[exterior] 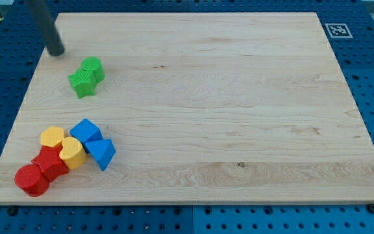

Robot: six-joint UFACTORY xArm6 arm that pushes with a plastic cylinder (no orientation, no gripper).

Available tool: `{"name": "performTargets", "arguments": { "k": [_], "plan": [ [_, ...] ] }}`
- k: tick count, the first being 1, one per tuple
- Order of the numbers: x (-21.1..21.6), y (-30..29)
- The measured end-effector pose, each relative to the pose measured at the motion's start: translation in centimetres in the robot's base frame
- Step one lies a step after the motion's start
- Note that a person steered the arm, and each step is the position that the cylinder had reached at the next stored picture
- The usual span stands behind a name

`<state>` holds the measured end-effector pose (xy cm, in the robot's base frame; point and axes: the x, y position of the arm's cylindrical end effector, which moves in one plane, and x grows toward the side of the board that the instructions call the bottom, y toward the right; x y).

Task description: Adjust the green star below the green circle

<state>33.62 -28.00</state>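
The green circle point(93, 67) sits near the upper left of the wooden board point(226, 97). The green star point(82, 82) touches it at its lower left. My tip point(56, 51) is on the board above and to the left of both green blocks, a short gap away from the circle, touching neither.
A cluster sits at the lower left: a yellow block point(52, 136), a second yellow block point(72, 153), a blue block point(86, 131), a blue triangle-like block point(101, 153), a red block point(50, 162) and a red cylinder point(31, 180). A marker tag point(337, 30) is at the top right corner.
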Motion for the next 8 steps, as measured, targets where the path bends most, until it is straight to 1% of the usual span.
{"name": "performTargets", "arguments": {
  "k": [1, 2, 4, 5, 6, 7, 8],
  "plan": [
    [5.3, 0.6],
    [7.0, 1.9],
    [7.6, 8.0],
    [8.2, 9.2],
    [10.8, 6.2],
    [12.4, 10.4],
    [13.1, 14.3]
  ]
}}
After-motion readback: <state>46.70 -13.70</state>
